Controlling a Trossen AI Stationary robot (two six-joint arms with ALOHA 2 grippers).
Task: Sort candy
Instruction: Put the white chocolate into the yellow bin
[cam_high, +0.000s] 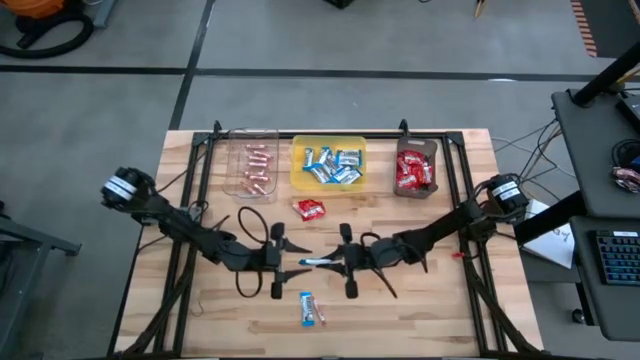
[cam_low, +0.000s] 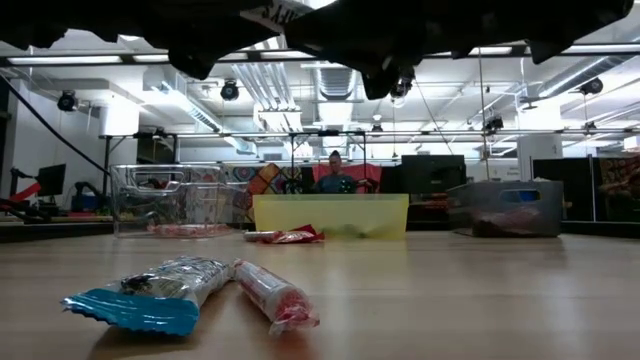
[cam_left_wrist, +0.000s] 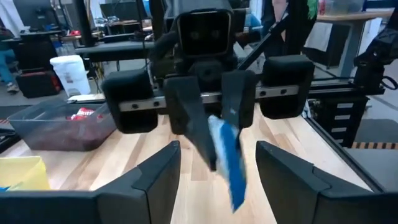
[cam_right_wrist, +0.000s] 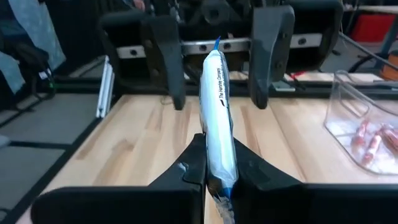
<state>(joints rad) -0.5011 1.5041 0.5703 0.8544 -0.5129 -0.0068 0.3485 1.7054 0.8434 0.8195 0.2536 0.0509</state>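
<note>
From above, both arms meet mid-desk (cam_high: 200, 320): looks like a handoff, the blue-and-white bar (cam_high: 318, 261) between the left gripper (cam_high: 281, 262) and right gripper (cam_high: 343, 264). The low view shows another bar (cam_low: 150, 290) and a pink stick (cam_low: 272, 293) unsorted. Left wrist: its own fingers (cam_left_wrist: 155, 180) half open. Right wrist: fingers (cam_right_wrist: 189, 171) pinch the bar (cam_right_wrist: 217, 118). Next I'd guess it goes to the yellow tray (cam_high: 328, 185).
</note>
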